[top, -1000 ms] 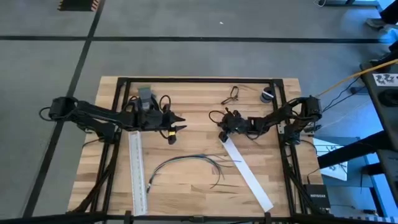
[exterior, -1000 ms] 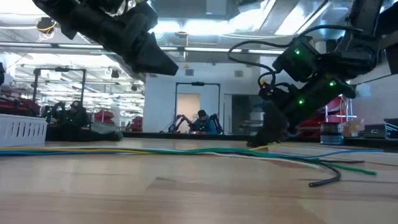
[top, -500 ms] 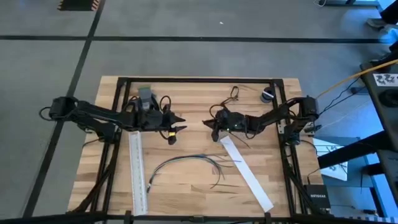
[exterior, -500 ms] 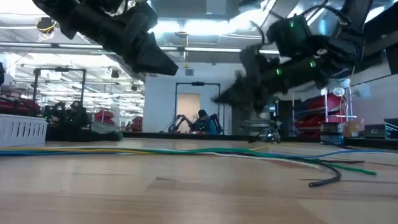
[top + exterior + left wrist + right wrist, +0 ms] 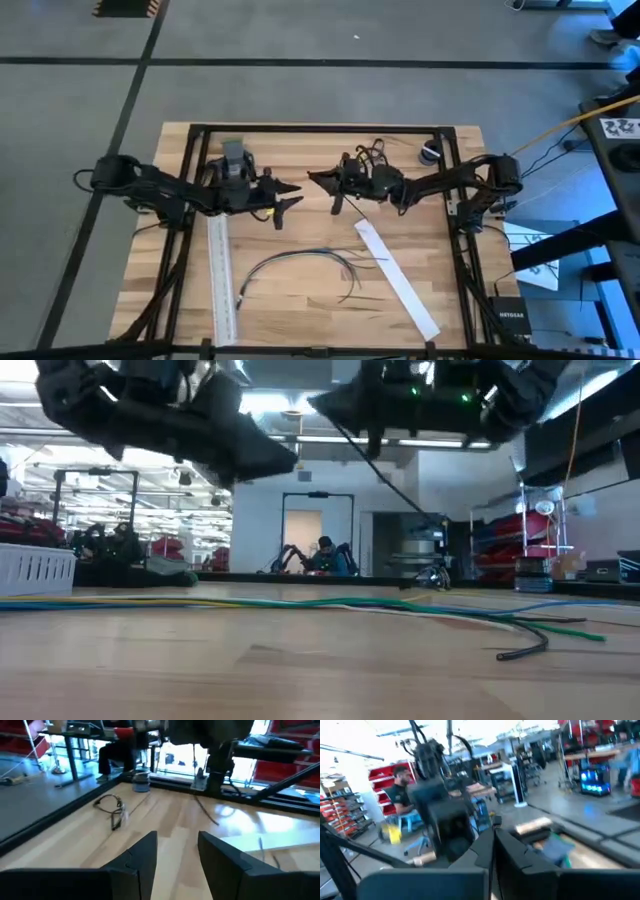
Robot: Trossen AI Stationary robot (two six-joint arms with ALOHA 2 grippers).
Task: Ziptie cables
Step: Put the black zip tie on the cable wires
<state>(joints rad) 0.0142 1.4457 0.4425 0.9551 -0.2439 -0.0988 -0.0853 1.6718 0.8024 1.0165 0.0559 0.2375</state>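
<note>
The cables lie in a curved bunch on the table's near middle, strands splaying at the right end; the low view shows them flat along the wood. My right gripper hovers high over the far middle, pointing left, shut on a thin dark zip tie that trails below it. My left gripper faces it from the left, open and holding nothing, its fingers a gap apart. The zip tie also shows ahead in the left wrist view. My right gripper pinches the zip tie near its upper end between its shut fingers, which lie about level and point toward the table's left. The tie hangs slanting down below the fingers, clear of the table.
Two long white strips lie on the wood, one at the left, one slanting at the right. A black wire loop and a small round roll sit at the far edge. A black frame borders the table.
My right gripper has risen from the far end of the right white strip and swung toward the table's left and far edge, turning level. The zip tie has come up with it and now hangs clear of the table.
</note>
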